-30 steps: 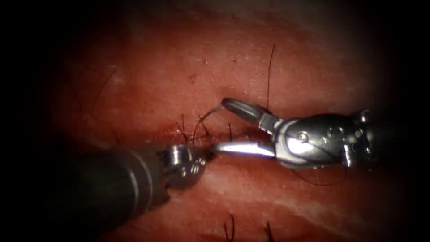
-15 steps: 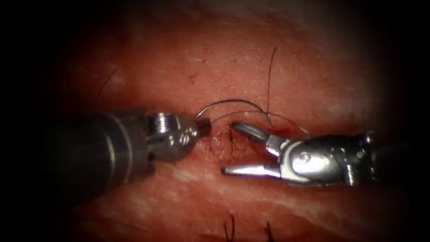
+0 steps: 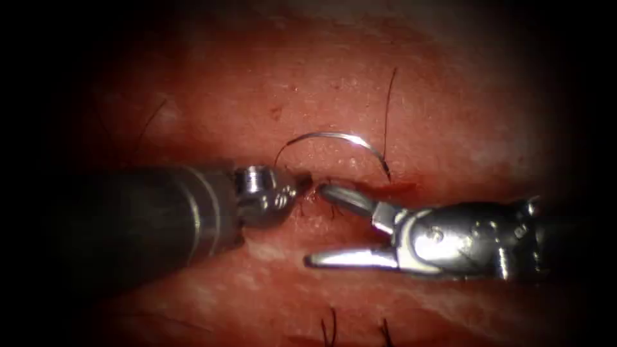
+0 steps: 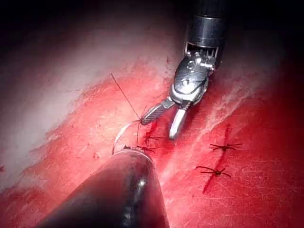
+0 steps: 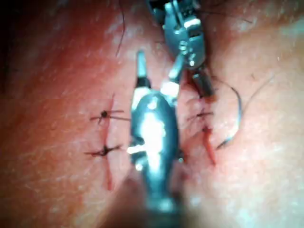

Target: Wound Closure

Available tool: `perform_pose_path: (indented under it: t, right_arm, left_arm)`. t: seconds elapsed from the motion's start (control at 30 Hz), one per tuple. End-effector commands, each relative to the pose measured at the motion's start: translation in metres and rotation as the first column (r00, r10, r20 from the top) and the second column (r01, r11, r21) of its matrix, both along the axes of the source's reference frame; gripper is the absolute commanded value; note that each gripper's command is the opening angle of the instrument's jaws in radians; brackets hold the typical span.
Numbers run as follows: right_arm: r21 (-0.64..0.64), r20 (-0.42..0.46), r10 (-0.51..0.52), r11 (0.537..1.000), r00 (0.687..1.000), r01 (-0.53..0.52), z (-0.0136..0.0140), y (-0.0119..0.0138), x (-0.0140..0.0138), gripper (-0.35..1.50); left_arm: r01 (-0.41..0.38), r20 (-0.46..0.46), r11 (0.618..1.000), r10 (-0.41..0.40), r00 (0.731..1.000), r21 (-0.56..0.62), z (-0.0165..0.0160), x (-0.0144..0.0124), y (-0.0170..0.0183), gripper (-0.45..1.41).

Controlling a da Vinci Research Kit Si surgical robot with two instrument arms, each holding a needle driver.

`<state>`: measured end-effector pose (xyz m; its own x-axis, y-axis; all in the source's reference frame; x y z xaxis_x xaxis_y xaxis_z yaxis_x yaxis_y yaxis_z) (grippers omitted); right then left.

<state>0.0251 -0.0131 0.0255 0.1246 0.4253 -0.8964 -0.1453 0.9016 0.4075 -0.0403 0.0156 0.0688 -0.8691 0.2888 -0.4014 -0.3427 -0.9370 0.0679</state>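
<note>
Left tool (image 3: 302,186) grips the needle (image 3: 334,138), apparently near one end, arching free above tissue (image 3: 334,83); right tool (image 3: 321,225) gapes wide, empty.

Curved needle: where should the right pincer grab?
Likely grip the curved steel needle at mid-arc, from the lower right: the left pincer holds its left end, the arc rises clear of the pink tissue, the empty right pincer sits open below.

The two tools' jaws (image 3: 321,225) are glossy polished metal on a matt dark shaft (image 3: 148,218), the thin curved needle (image 3: 334,138) is shiny steel, and the red tissue (image 3: 321,83) looks moist and finely pitted.
</note>
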Motion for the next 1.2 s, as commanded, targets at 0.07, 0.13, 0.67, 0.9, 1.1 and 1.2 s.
perform_pose_path:
  t: [0.07,0.13,0.67,0.9,1.1,1.2]
  right_arm:
    - [-0.012,-0.019,0.039,0.999,0.999,-0.04,0.0001,0.0005,-0.0003,0.76]
    - [-0.018,-0.026,0.053,0.998,0.998,-0.054,-0.0002,0.0014,-0.0006,0.74]
    - [-0.061,0.157,0.115,0.992,0.981,-0.107,0.0036,0.0035,-0.0024,0.73]
    - [-0.056,0.215,0.077,0.996,0.974,-0.066,0.0047,0.0028,-0.0022,0.74]
    - [-0.041,0.28,-0.025,0.998,0.96,0.038,0.0065,0.001,-0.0018,0.81]
    - [-0.031,0.292,-0.081,0.995,0.953,0.094,0.007,-0.0003,-0.0017,0.81]
  left_arm:
    - [-0.003,0.004,1.0,0.003,1.0,0.004,0.0002,-0.0005,-0.0008,-0.45]
    - [-0.007,0.001,1.0,0.007,1.0,0.002,-0.0002,-0.0005,-0.0011,-0.45]
    - [-0.042,-0.019,0.999,0.042,0.999,-0.008,-0.0061,-0.0025,-0.0043,-0.45]
    - [-0.042,-0.023,0.999,0.042,0.999,-0.006,-0.0072,-0.0026,-0.0046,-0.45]
    - [-0.063,-0.001,0.997,0.063,0.998,-0.032,-0.0103,-0.0018,-0.0033,-0.45]
    - [-0.055,-0.024,0.995,0.053,0.998,-0.086,-0.0127,-0.001,-0.0016,-0.45]
